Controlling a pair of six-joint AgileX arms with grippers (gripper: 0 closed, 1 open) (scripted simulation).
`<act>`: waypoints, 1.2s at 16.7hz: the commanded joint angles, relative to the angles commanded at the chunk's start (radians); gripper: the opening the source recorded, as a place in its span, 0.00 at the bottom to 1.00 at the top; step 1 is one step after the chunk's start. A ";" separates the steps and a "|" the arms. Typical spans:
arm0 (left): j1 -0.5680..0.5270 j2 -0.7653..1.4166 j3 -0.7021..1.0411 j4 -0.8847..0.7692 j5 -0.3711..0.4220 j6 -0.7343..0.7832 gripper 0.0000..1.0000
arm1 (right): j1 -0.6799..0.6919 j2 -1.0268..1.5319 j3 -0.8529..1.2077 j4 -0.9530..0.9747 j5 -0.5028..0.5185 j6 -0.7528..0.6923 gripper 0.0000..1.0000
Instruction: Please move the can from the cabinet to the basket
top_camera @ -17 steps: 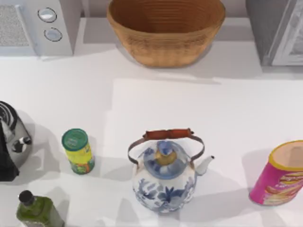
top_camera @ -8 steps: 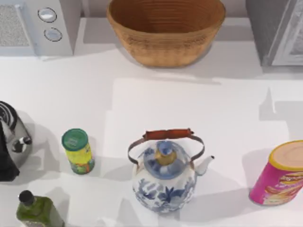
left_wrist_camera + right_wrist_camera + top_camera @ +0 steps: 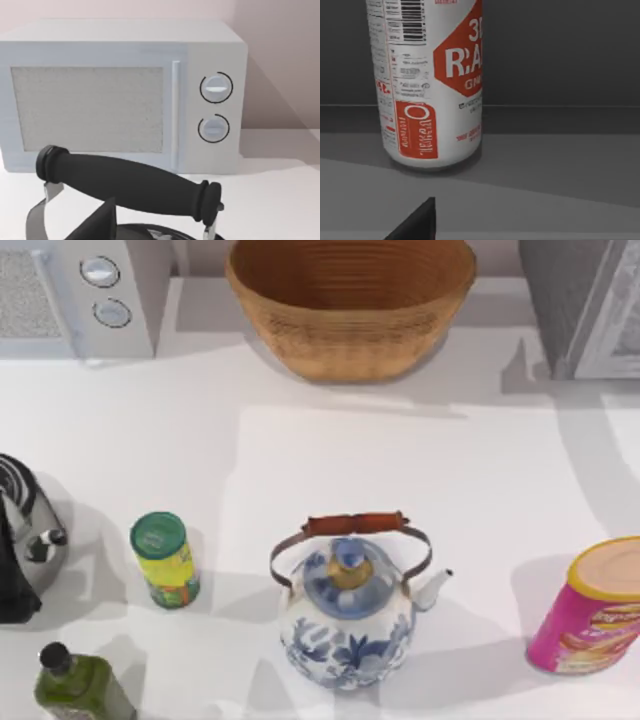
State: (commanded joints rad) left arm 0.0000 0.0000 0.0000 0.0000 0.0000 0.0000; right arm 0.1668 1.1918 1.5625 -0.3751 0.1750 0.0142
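The slim silver-white can with red markings stands upright on the grey cabinet floor at two o'clock, my right wrist camera close before it. The woven tan wicker basket waits at twelve.

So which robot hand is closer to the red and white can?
The right hand. Its wrist view shows the can standing close in front, inside the grey cabinet. The left hand's wrist view faces the microwave, at the table's other side.
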 joint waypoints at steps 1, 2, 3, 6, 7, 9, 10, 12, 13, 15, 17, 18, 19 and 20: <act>0.000 0.000 0.000 0.000 0.000 0.000 1.00 | 0.006 0.042 0.056 -0.013 0.006 0.000 1.00; 0.000 0.000 0.000 0.000 0.000 0.000 1.00 | 0.010 0.077 0.102 -0.024 0.012 0.001 1.00; 0.000 0.000 0.000 0.000 0.000 0.000 1.00 | 0.014 0.104 0.137 -0.032 0.016 0.001 1.00; 0.000 0.000 0.000 0.000 0.000 0.000 1.00 | 0.018 0.135 0.179 -0.042 0.022 0.002 1.00; 0.000 0.000 0.000 0.000 0.000 0.000 1.00 | 0.018 0.135 0.179 -0.042 0.022 0.002 1.00; 0.000 0.000 0.000 0.000 0.000 0.000 1.00 | 0.018 0.135 0.179 -0.042 0.022 0.002 1.00; 0.000 0.000 0.000 0.000 0.000 0.000 1.00 | 0.014 0.132 0.177 -0.041 0.021 0.001 1.00; 0.000 0.000 0.000 0.000 0.000 0.000 1.00 | 0.027 0.150 0.193 -0.033 0.037 0.001 1.00; 0.000 0.000 0.000 0.000 0.000 0.000 1.00 | 0.046 0.174 0.214 -0.026 0.058 0.001 1.00; 0.000 0.000 0.000 0.000 0.000 0.000 1.00 | 0.096 0.250 0.262 -0.007 0.109 0.001 1.00; 0.000 0.000 0.000 0.000 0.000 0.000 1.00 | 0.142 0.313 0.304 0.013 0.158 0.001 1.00; 0.000 0.000 0.000 0.000 0.000 0.000 1.00 | 0.157 0.328 0.316 0.019 0.173 0.000 1.00; 0.000 0.000 0.000 0.000 0.000 0.000 1.00 | 0.162 0.334 0.321 0.022 0.178 0.000 1.00; 0.000 0.000 0.000 0.000 0.000 0.000 1.00 | 0.162 0.334 0.321 0.022 0.178 0.000 1.00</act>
State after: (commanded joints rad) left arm 0.0000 0.0000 0.0000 0.0000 0.0000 0.0000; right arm 0.3287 1.5255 1.8833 -0.3536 0.3531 0.0145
